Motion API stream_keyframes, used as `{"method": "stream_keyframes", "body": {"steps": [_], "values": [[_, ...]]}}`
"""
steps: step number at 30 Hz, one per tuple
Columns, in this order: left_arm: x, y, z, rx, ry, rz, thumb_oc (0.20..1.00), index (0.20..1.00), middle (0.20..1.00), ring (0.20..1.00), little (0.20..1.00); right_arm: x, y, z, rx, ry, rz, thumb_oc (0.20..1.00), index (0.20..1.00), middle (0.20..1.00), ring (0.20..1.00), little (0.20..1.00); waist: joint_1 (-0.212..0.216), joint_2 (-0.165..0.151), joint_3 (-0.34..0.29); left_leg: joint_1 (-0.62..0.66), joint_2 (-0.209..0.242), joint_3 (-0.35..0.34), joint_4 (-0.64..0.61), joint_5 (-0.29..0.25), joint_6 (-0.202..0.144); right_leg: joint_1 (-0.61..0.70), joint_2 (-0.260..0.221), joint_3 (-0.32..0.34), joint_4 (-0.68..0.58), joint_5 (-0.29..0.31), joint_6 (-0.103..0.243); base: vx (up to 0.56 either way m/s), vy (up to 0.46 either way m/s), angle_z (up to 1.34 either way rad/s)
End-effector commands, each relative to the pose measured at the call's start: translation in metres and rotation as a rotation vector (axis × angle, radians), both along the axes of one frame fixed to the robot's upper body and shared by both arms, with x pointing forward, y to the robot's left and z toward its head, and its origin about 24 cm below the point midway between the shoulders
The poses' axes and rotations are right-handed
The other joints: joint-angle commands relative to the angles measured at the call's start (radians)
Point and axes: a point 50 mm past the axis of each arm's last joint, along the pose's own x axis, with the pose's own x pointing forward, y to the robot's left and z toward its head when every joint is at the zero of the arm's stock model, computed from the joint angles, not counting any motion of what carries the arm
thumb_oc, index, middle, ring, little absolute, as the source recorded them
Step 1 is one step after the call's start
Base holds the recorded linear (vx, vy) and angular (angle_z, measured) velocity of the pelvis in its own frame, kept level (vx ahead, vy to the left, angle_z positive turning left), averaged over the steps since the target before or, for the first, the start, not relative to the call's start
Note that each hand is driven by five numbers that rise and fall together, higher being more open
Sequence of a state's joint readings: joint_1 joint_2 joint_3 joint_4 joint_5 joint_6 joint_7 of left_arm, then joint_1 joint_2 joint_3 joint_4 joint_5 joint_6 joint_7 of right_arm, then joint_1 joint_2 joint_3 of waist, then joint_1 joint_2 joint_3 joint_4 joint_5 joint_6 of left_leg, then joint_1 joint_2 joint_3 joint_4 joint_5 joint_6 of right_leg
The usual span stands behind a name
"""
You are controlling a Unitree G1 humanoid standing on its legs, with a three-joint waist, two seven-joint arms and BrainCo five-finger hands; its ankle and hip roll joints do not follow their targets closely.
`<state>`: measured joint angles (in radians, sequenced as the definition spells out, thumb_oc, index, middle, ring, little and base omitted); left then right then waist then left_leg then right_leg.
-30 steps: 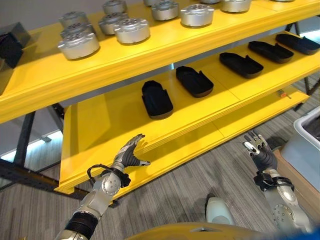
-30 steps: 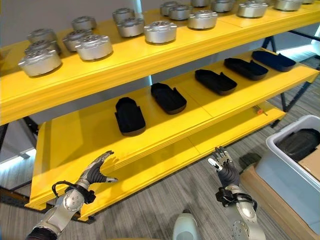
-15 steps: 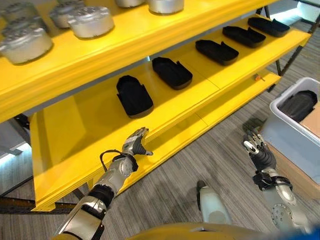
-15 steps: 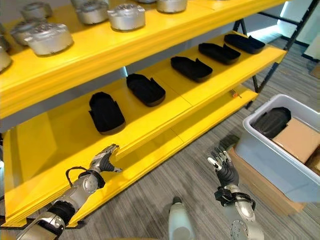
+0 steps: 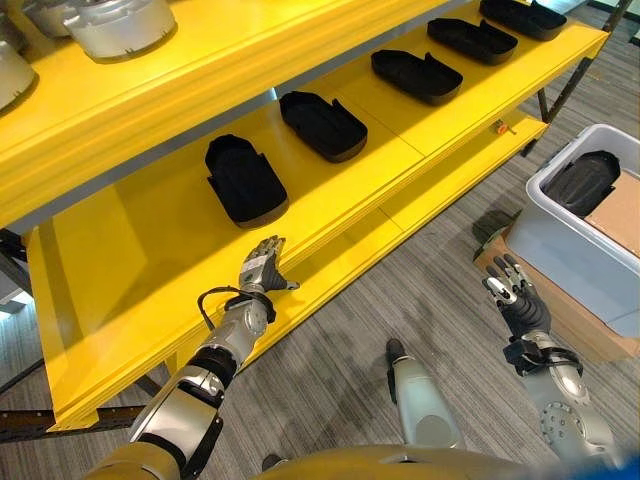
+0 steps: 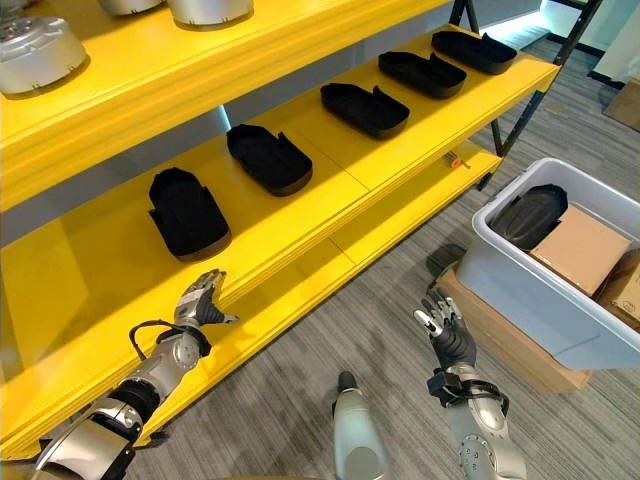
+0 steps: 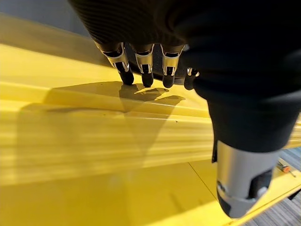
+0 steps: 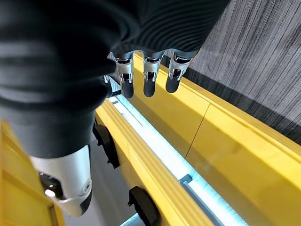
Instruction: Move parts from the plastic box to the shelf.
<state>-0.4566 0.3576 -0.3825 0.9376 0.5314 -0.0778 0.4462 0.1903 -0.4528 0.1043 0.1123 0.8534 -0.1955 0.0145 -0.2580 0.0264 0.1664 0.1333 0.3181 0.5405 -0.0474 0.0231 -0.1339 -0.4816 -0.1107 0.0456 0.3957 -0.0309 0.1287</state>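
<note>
Since before, the camera has swung right and both hands have moved; left hand [image 5: 262, 266] stays open-fingered by the yellow shelf [image 5: 160, 255], right hand [image 5: 513, 297] empty, fingers straight, near the plastic box [image 5: 560, 255]

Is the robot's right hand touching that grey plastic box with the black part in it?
Apart. In the right eye view, the right hand, fingers open, is raised over bare floor, with a strip of brown cardboard between it and the grey plastic box.
</note>
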Motion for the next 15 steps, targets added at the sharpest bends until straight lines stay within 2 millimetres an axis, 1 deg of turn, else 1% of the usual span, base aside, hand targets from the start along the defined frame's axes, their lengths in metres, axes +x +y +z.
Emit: {"method": "stream_keyframes", "body": {"steps": [1, 3, 4, 7, 12, 15], "values": [[0.014, 0.022, 0.017, 0.004, -0.018, 0.081, 1.0, 1.0, 1.0, 1.0, 1.0, 0.01, 0.009, 0.025, 0.036, -0.152, 0.017, 1.0, 1.0, 1.0, 1.0, 1.0, -0.032, -0.069, 0.044, 0.011, 0.119, -0.093, 0.035, 0.183, -0.115, 0.162, -0.053, 0.009, -0.21, 0.053, 0.069, 0.0, -0.003, -0.04], [0.021, 0.026, 0.028, 0.007, -0.051, 0.091, 1.0, 1.0, 1.0, 1.0, 1.0, 0.011, 0.01, 0.027, 0.028, -0.162, 0.026, 1.0, 1.0, 1.0, 1.0, 1.0, -0.036, -0.075, 0.053, 0.004, 0.119, -0.096, 0.043, 0.182, -0.116, 0.149, -0.052, 0.012, -0.198, 0.054, 0.069, 0.0, 0.0, 0.0], [0.021, 0.026, 0.028, 0.007, -0.051, 0.091, 1.0, 1.0, 1.0, 1.0, 1.0, 0.011, 0.01, 0.027, 0.029, -0.162, 0.026, 1.0, 1.0, 1.0, 1.0, 1.0, -0.036, -0.075, 0.053, 0.003, 0.119, -0.096, 0.043, 0.182, -0.116, 0.149, -0.052, 0.012, -0.198, 0.054, 0.069, 0.0, -0.001, -0.03], [0.028, 0.029, 0.037, 0.019, -0.077, 0.101, 1.0, 1.0, 1.0, 1.0, 1.0, 0.011, 0.009, 0.027, 0.032, -0.161, 0.024, 1.0, 1.0, 1.0, 1.0, 1.0, -0.042, -0.082, 0.06, -0.002, 0.12, -0.094, 0.047, 0.179, -0.116, 0.139, -0.051, 0.014, -0.189, 0.051, 0.068, 0.0, 0.002, -0.07], [0.034, 0.028, 0.044, 0.015, -0.097, 0.102, 1.0, 1.0, 1.0, 1.0, 1.0, 0.011, 0.009, 0.027, 0.026, -0.161, 0.028, 1.0, 1.0, 1.0, 1.0, 1.0, -0.045, -0.087, 0.066, -0.007, 0.121, -0.093, 0.051, 0.176, -0.117, 0.126, -0.048, 0.017, -0.179, 0.049, 0.069, 0.0, 0.002, -0.03], [0.035, 0.028, 0.045, 0.009, -0.096, 0.109, 1.0, 1.0, 1.0, 1.0, 1.0, 0.011, 0.009, 0.027, 0.026, -0.16, 0.027, 1.0, 1.0, 1.0, 1.0, 1.0, -0.048, -0.089, 0.067, -0.007, 0.121, -0.092, 0.052, 0.175, -0.117, 0.121, -0.048, 0.018, -0.175, 0.047, 0.068, 0.0, 0.0, 0.0]]}}
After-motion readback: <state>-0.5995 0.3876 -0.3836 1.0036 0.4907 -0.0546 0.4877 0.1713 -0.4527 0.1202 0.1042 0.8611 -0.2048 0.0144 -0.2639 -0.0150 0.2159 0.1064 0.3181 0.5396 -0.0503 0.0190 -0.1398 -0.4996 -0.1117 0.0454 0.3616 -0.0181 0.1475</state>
